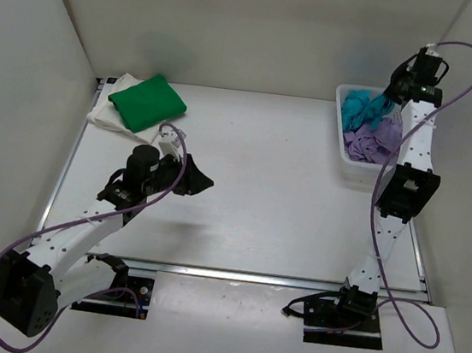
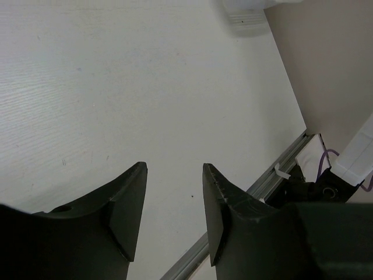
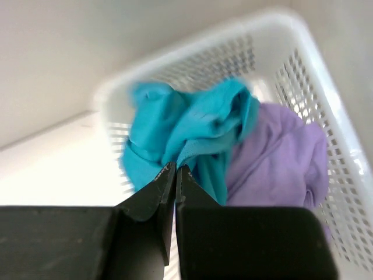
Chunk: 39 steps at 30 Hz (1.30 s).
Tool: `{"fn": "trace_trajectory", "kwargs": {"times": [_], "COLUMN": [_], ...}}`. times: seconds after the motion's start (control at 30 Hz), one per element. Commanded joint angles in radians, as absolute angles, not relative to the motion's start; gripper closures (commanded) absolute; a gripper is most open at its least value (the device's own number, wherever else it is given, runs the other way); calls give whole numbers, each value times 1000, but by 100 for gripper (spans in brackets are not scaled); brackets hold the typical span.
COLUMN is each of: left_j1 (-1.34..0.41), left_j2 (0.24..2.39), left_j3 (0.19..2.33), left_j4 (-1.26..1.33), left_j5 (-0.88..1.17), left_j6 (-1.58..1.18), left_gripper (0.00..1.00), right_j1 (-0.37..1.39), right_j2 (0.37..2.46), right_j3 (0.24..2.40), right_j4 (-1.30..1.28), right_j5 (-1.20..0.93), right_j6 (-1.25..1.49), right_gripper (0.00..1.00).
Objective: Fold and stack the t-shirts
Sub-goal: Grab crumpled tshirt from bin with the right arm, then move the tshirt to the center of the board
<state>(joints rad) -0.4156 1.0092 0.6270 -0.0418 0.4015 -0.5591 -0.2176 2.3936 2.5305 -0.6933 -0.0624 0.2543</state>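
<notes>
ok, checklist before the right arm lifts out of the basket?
1. Right pincer shut on teal t-shirt: ok.
2. Lilac t-shirt outside the pinch: ok; tangled with teal: cannot tell.
3. Basket held down: cannot tell.
4. Left pincer open, empty: ok.
5. Table between arms free for spreading: ok.
6. Green t-shirt folded on cream-white t-shirt, far left: ok.

High rear overview, two close wrist views; basket [image 1: 353, 167] common to overview, right-wrist.
</notes>
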Motion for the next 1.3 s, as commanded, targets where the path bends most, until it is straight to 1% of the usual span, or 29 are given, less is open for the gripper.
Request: {"fn": "trace_trajectory", "kwargs": {"times": [0.0,0.1,0.2,0.23,0.27,0.33,0.37,0.43,0.47,0.5,0.53,0.6,0.67,0.7,0.73,0.77,0.8,0.83,0.87,0.9,0.93,0.97,1.0,1.1,1.17,1.2,1.23,1.27], "left_j1": [-393,-359,-325,-295,-278,-252,-238,-216,-200,-184,-160,-117,-83,-80,-72,-66,-46,-41,-29,-12,-3,-17,-34,-81,-72,-68,-66,-69], "left_j2": [960,947,901,887,876,868,871,870,868,865,864,871,883,888,891,899,897,899,908,914,913,926,942,962,954,950,951,956], "left_j3": [655,676,675,678,675,692,695,710,716,718,713,722,732,732,735,730,723,716,713,715,718,716,715,687,658,660,663,673], "left_j4": [-61,-92,-115,-124,-139,-156,-179,-198,-215,-219,-222,-239,-248,-250,-250,-247,-236,-226,-224,-224,-233,-232,-235,-232,-218,-213,-206,-207], "left_j5": [423,449,453,448,448,448,443,433,430,419,420,426,423,417,425,429,448,456,456,456,456,457,451,422,414,407,410,405], "left_j6": [-565,-563,-568,-561,-560,-546,-534,-523,-517,-515,-514,-511,-512,-518,-518,-525,-535,-535,-540,-534,-535,-528,-519,-517,-529,-541,-540,-541], "left_gripper": [46,46,46,47,45,46,45,45,45,45,45,45,44,45,45,44,45,44,44,44,42,42,41,40,38,38,36,34], "right_j1": [-198,-143,-20,-6,62,167,248,406,511,623,674,817,895,916,898,861,742,603,566,530,563,584,636,728,716,683,651,625], "right_j2": [2149,2013,1882,1834,1785,1727,1700,1669,1646,1637,1638,1625,1628,1631,1635,1647,1661,1684,1706,1741,1800,1840,1853,1787,1727,1660,1555,1499], "right_j3": [2600,2606,2615,2608,2611,2612,2606,2596,2592,2589,2576,2577,2577,2579,2586,2608,2629,2635,2640,2648,2661,2718,2641,2421,2363,2270,2117,2011], "right_j4": [-658,-672,-644,-637,-635,-600,-597,-554,-546,-508,-471,-436,-417,-420,-467,-515,-626,-753,-870,-926,-1057,-1183,-1207,-1203,-1192,-1162,-1063,-910], "right_j5": [-90,-72,-15,-2,20,102,123,255,335,369,438,475,489,505,515,455,395,236,165,213,295,445,574,733,694,630,599,504], "right_j6": [250,232,174,164,150,97,54,-45,-113,-179,-217,-288,-316,-322,-280,-228,-84,66,146,175,195,212,265,313,333,324,290,275], "right_gripper": [100,100,100,100,100,100,100,100,100,100,100,100,100,100,100,100,100,100,100,100,100,100,100,100,100,100,100,100]}}
